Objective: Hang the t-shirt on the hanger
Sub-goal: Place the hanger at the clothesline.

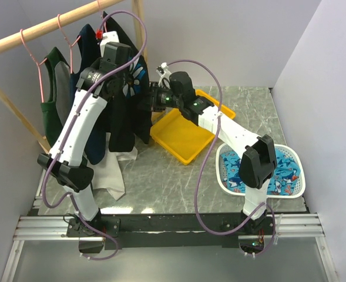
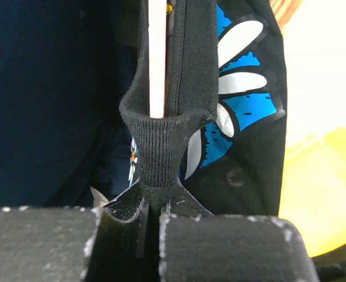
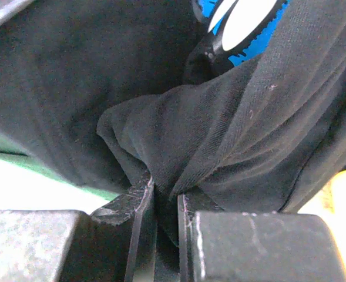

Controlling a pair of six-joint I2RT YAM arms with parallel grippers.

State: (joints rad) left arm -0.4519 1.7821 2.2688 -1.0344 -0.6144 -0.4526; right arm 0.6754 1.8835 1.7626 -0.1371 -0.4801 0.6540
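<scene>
Up close, the left pincer [image 2: 151, 207] is pressed together on the ribbed collar [image 2: 161, 147] of the black t-shirt [image 1: 126, 117]. A narrow pleat of the rib is pinched between its two fingers. Straight ahead of that pincer the collar opens into a loop, and the pale pink bar of the hanger [image 2: 157, 64] runs up through the loop and away from the fingertips. Ahead and to the right of the pincer we see the daisy print [image 2: 237, 59], with white petals on bright blue. To its left hangs the navy blue shirt [image 2: 43, 88], just beside the black one.

The right pincer [image 3: 164, 197] is likewise closed on the t-shirt, gripping a bunched fold of plain black cloth between its fingers. The rest of the fabric drapes up and away from the fingertips. A corner of the daisy print shows above that pincer, a little to its right.

From overhead, we see the left pincer up by the wooden rail [image 1: 55, 23] at the shirt's top, and the garment hangs down below it. The right pincer meets the shirt from the side, lower than the left one. Behind the right pincer, under its arm, sits the yellow tray [image 1: 181, 138].
</scene>
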